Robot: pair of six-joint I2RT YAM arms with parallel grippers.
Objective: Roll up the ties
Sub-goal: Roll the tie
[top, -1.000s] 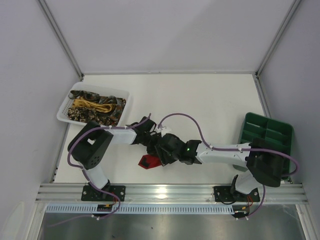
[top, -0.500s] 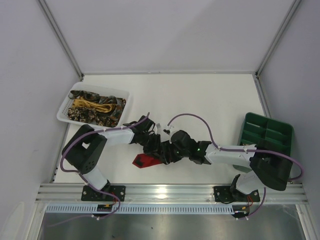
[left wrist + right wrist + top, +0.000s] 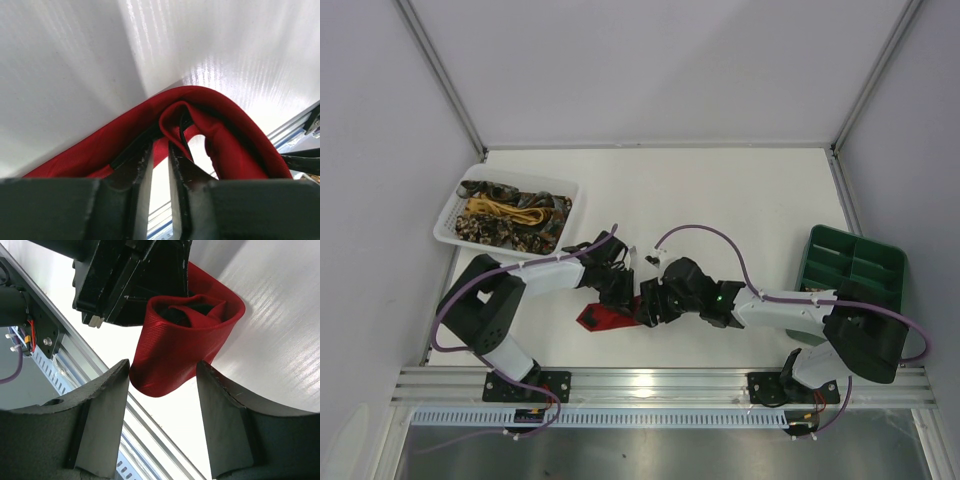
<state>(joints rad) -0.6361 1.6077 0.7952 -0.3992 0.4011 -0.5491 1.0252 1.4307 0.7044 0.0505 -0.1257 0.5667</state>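
A white mesh basket [image 3: 448, 228] at far left holds tangled patterned and yellow ties [image 3: 510, 215]. Near the table [image 3: 720, 190] front, the nearly closed left gripper [image 3: 161, 150] pinches the partly rolled red tie [image 3: 605, 318]. The right gripper [image 3: 162, 375] straddles the roll, partly open.

White mesh basket [image 3: 453, 207] at left, green compartment tray [image 3: 819, 241] at right.

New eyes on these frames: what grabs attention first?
The bright red tie stands out, curled into a loose roll at front centre. The left gripper pinches an inner fold, while the right gripper has its jaws open on either side of the roll. A white basket of patterned ties sits far left, a green tray at the right edge.
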